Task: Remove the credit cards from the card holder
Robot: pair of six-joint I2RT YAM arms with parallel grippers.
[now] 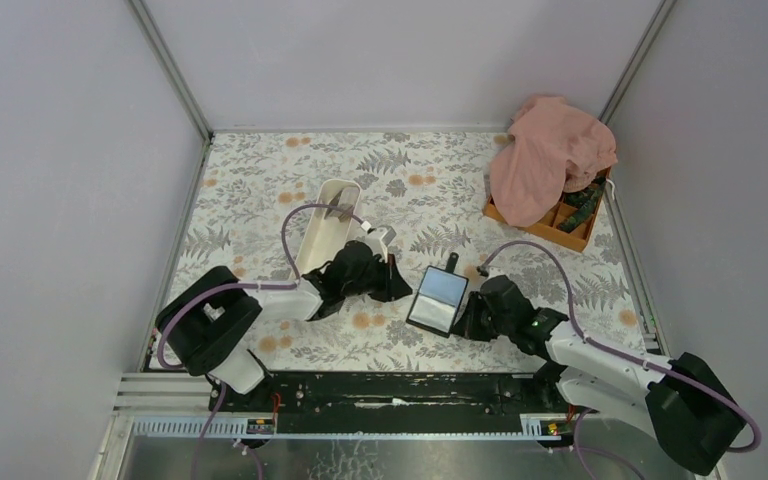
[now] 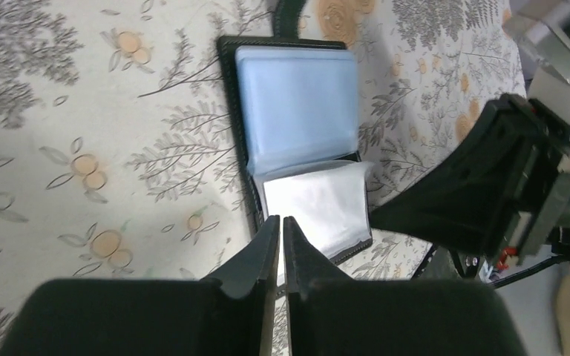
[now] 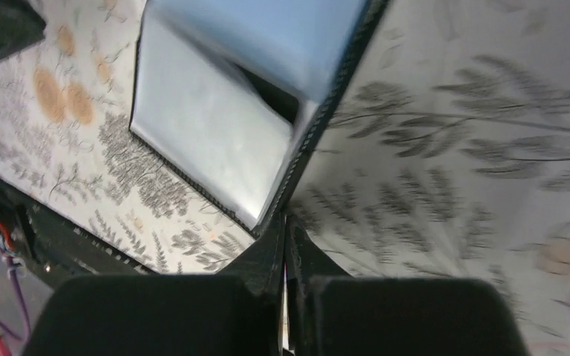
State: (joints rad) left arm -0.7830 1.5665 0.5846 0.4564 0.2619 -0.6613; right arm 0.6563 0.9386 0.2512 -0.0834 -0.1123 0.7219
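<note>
The card holder (image 1: 438, 298) lies open on the flowered table between my two arms. Its black rim frames a bluish sleeve (image 2: 297, 111) and a glossy white sleeve (image 2: 319, 204). No credit cards show outside the sleeves. My left gripper (image 1: 403, 288) is at the holder's left side. Its jaws (image 2: 282, 224) are shut to a thin slit over the corner of the white sleeve, with nothing visible between them. My right gripper (image 1: 473, 310) is at the holder's right edge. Its tips (image 3: 286, 221) are shut on the black rim of the card holder (image 3: 215, 126).
A long white tray (image 1: 325, 235) stands behind the left arm. An orange compartment box (image 1: 560, 228) sits at the back right, partly under a pink cloth (image 1: 550, 155). My right arm's black body (image 2: 505, 178) is close beside the holder. Grey walls enclose the table.
</note>
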